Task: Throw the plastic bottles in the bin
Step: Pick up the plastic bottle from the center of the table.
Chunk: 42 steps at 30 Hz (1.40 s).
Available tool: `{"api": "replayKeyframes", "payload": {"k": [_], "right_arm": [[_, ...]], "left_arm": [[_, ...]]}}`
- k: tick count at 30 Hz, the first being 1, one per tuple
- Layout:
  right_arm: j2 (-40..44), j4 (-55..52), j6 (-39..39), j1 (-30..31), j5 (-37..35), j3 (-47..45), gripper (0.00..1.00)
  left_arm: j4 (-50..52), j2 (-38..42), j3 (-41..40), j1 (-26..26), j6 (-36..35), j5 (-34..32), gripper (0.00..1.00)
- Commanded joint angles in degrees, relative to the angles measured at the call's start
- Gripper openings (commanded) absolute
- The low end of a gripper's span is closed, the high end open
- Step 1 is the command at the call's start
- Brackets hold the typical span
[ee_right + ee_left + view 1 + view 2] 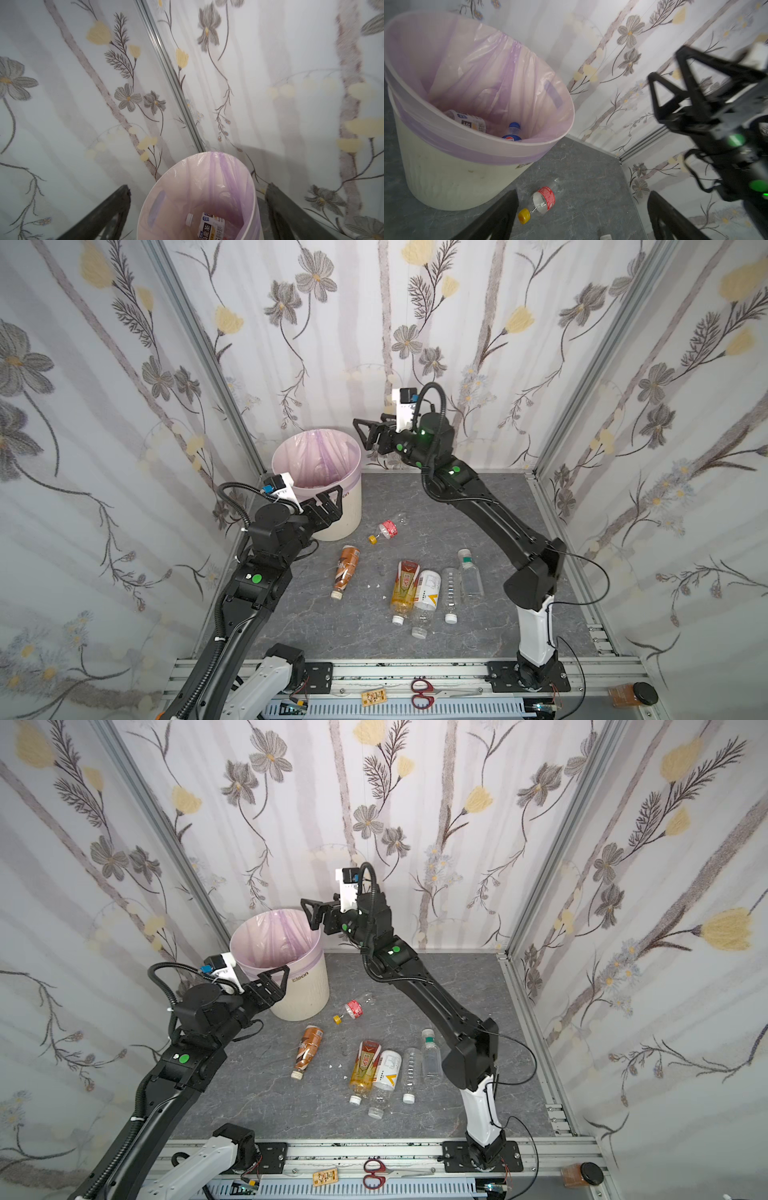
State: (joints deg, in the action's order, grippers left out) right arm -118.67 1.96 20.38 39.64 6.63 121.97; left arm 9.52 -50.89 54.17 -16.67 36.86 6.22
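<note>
Release step judged done: right gripper [362, 434], jaws wide and empty, hangs above bin [347, 526] rim; left gripper [332, 507], also open and empty, should next take bottle [385, 529] just ahead and below.

The bin [299, 999] reads "clean" (dark print); blue-capped bottle [512, 134] inside: Pepsi.

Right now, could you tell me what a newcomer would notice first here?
The pink-lined bin at the back left, with the open left hand and open right hand near it. Then six bottles lying scattered on the grey table.
</note>
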Motion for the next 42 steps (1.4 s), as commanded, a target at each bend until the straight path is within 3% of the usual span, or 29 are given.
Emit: {"api": "replayKeyframes", "payload": {"k": [1, 9, 18, 26, 36, 42], "right_arm": [[8.7, 0.7, -4.6, -0.7, -7.3, -8.2, 1.00], [26.4, -0.6, -6.1, -2.9, -17.9, -36.5, 1.00], [41.3, 4.1, -2.2, -5.9, -17.2, -60.4, 1.00], [46.9, 5.9, -0.8, -7.8, -15.4, -69.4, 1.00], [48.9, 7.5, 0.5, -9.2, -13.5, -72.9, 1.00], [49.1, 7.4, 0.7, -9.3, -13.3, -73.3, 1.00]], "left_arm": [[5.7, -1.9, -2.7, -0.4, 2.3, 0.9, 1.00], [15.0, -12.1, -6.9, -2.5, 3.5, -7.5, 1.00], [15.0, -25.7, -7.2, -9.0, 4.6, -15.5, 1.00], [14.2, -33.0, -9.0, -12.9, 6.5, -21.2, 0.99], [12.4, -37.9, -9.7, -15.5, 5.9, -24.8, 0.72], [11.3, -35.5, -9.9, -15.6, 5.1, -25.3, 0.56]]}}
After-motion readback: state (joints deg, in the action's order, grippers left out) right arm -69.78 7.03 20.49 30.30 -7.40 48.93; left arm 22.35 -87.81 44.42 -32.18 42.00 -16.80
